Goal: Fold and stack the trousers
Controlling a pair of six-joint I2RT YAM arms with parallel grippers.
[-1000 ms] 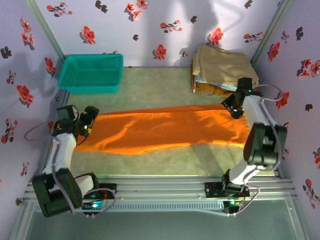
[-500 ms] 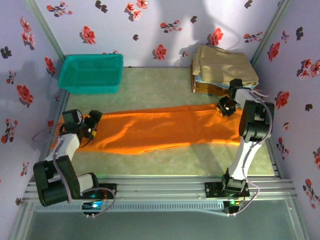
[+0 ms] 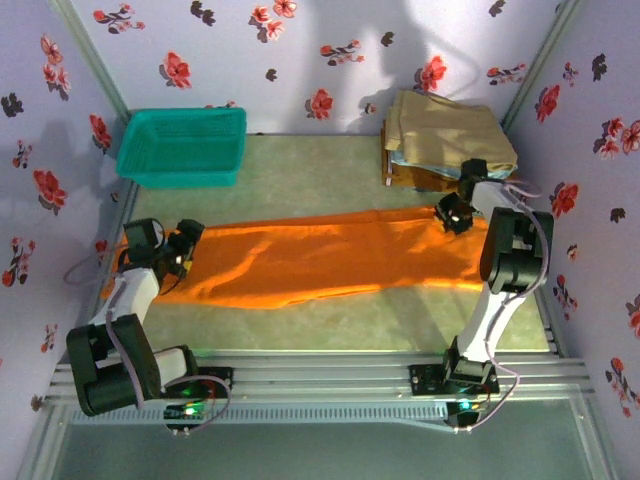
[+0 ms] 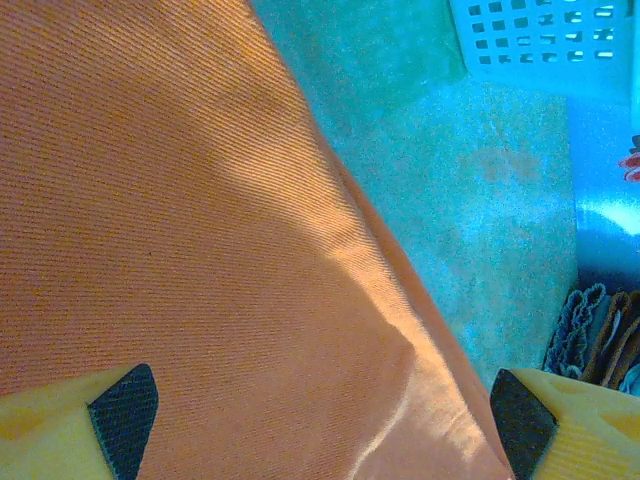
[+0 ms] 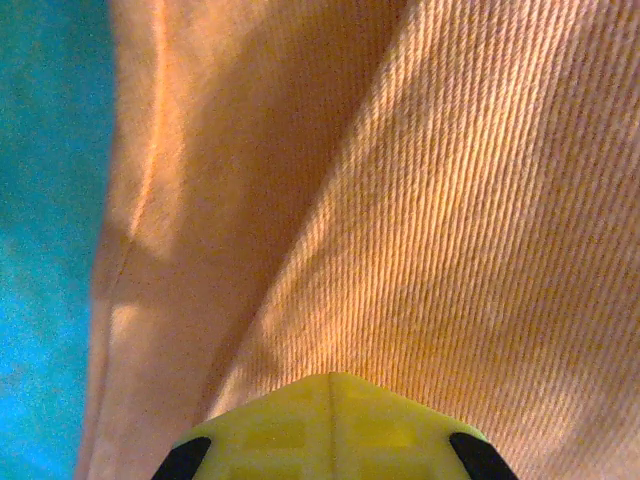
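The left gripper (image 4: 322, 432) has its fingertips (image 4: 125, 420) spread wide over the edge of the orange trousers (image 3: 320, 260), which lie flat between both grippers. The right gripper (image 5: 328, 458) sits low over a fold at the other end. I cannot tell whether it pinches the cloth. Well beyond the left fingers stands the teal basket (image 3: 180, 148), and just beyond the right fingers is a stack of folded garments (image 3: 445, 130).

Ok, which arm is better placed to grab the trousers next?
Right, probably. The left end effector is open, fingertips spread higher over the trousers' edge. The right end effector sits low at the far right corner, but whether it grips is unclear.
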